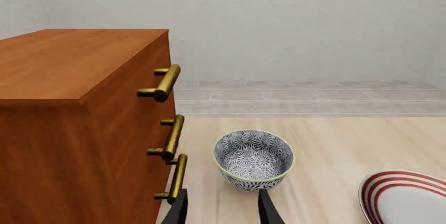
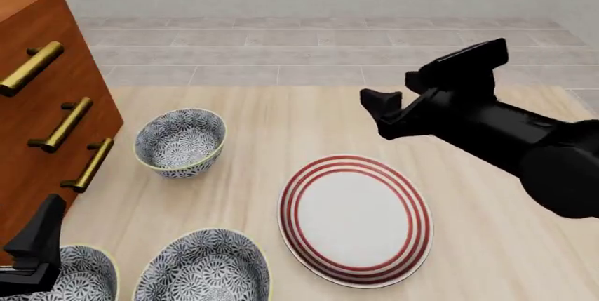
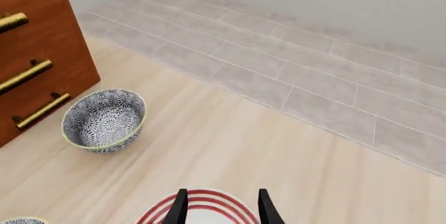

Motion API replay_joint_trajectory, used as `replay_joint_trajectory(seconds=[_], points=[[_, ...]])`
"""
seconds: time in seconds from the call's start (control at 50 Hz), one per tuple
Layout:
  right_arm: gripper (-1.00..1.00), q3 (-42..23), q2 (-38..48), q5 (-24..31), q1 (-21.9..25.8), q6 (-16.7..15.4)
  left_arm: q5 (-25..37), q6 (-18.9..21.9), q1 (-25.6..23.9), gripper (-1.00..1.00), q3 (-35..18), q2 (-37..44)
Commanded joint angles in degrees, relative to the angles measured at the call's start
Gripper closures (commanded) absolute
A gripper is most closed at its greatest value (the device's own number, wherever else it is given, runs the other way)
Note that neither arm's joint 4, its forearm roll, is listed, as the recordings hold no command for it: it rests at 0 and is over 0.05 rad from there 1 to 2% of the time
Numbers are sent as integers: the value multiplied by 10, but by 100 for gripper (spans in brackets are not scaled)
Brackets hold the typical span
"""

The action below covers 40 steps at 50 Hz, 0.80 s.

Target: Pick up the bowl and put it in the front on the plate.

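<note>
Left wrist view. The left gripper shows as two dark fingers standing well apart, with nothing between them. The bowl is framed straight ahead in the gap, upright on the pale wooden table and not yet touched. It lies to the left of the plate, apart from it, and close to the brass handles of the chest of drawers.

Front view. The plate sits flat near the middle of the table, with nothing on it. The bowl stands beyond and to the left of the plate, between it and the chest. Two similar bowls, one just left of the plate's near edge and another further left, sit at the near side. The left gripper hangs low by that furthest bowl, well short of the target. The right gripper hovers above the table just past the plate's far rim, its jaws parted and holding nothing.

Right wrist view. The right fingers appear spread, with the plate's red rings between their tips; the bowl is off toward the chest, clear of this arm.

Step in hand. This is judged to be the approach before the grasp, with the far bowl taken as the target because the left camera is aimed at it. The next move calls for the left arm to reach forward, lower one finger inside the rim and one outside, close, and lift. It must keep clear of the drawer handles.
</note>
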Motion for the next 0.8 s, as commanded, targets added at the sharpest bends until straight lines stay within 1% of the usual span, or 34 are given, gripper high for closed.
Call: replay_joint_trajectory(seconds=[0.02,0.04,0.16,0.18,0.22,0.28,0.32,0.36,0.38,0.4,0.46,0.56,0.58,0.62,0.8], points=[[-100,-57,66,29,35,-5,0,0,0,-100,0,0],[-100,-61,72,32,43,1,0,0,0,-100,0,0],[-100,-80,105,35,52,12,0,0,0,-100,0,0],[-100,-85,109,37,53,20,0,0,0,-100,0,0],[-100,-96,118,42,55,19,0,0,0,-100,0,0],[-100,-112,130,48,61,30,0,0,0,-100,0,0],[-100,-118,135,49,62,28,0,0,0,-100,0,0],[-100,-133,148,55,65,33,0,0,0,-100,0,0],[-100,-140,154,59,70,28,0,0,0,-100,0,0],[-100,-146,158,62,70,34,0,0,0,-100,0,0],[-100,-157,166,67,75,35,0,0,0,-100,0,0],[-100,-177,188,77,86,28,0,0,0,-100,0,0],[-100,-182,194,79,89,21,0,0,0,-100,0,0],[-100,-190,200,81,91,26,0,0,0,-100,0,0],[-100,-224,232,92,115,24,0,0,0,-100,0,0]])
